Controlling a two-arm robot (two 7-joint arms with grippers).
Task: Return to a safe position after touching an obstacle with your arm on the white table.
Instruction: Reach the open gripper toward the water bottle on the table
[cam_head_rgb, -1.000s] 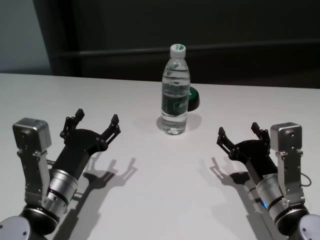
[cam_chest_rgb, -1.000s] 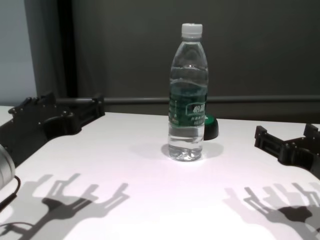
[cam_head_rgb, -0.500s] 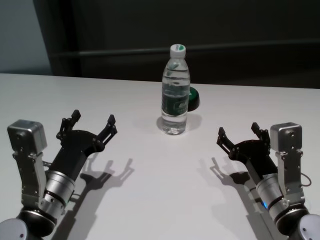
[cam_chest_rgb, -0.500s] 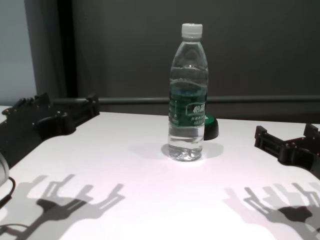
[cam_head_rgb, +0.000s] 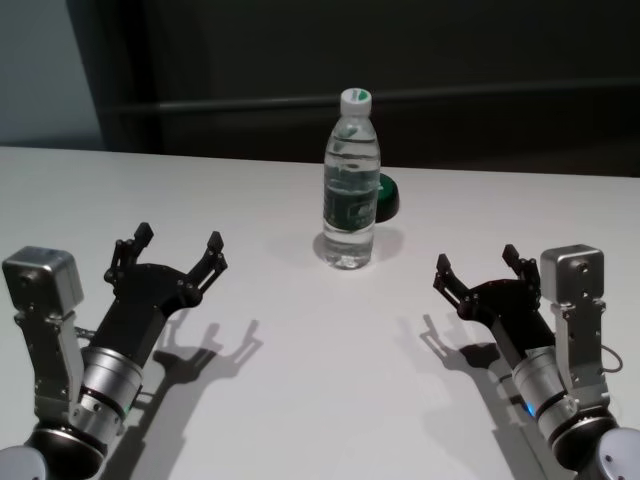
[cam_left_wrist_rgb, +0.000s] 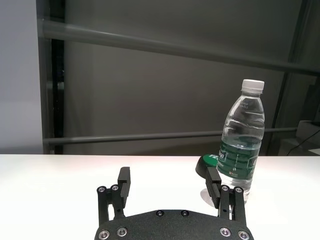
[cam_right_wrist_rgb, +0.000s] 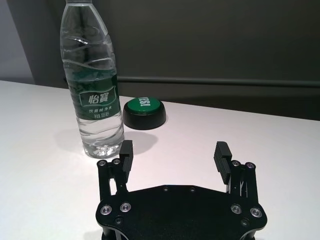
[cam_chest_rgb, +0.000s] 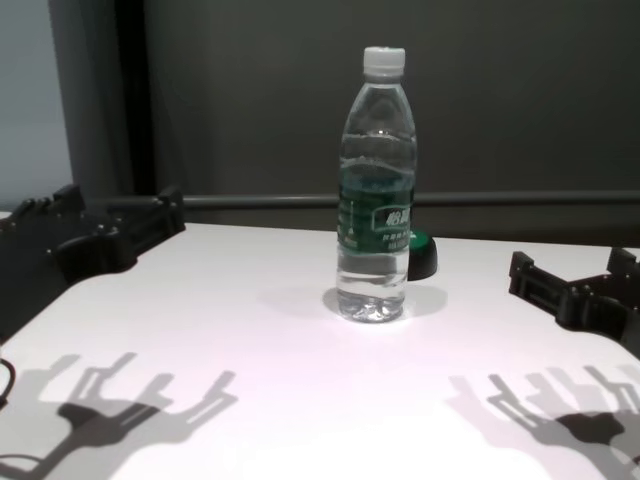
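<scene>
A tall clear water bottle (cam_head_rgb: 351, 190) with a white cap and a dark green label stands upright on the white table (cam_head_rgb: 320, 400), toward its far middle. It also shows in the chest view (cam_chest_rgb: 375, 190), the left wrist view (cam_left_wrist_rgb: 242, 142) and the right wrist view (cam_right_wrist_rgb: 95, 85). My left gripper (cam_head_rgb: 175, 247) is open and empty, low over the table at the near left, well apart from the bottle; its fingers (cam_left_wrist_rgb: 123, 181) show in the left wrist view. My right gripper (cam_head_rgb: 478, 265) is open and empty at the near right.
A small black dome with a green top (cam_head_rgb: 388, 195) sits just behind and to the right of the bottle; it also shows in the right wrist view (cam_right_wrist_rgb: 144, 111). A dark wall with a rail runs behind the table's far edge.
My left arm has drawn back toward me and to the left, away from the bottle, with its gripper still open. The bottle and my right arm have not moved.
</scene>
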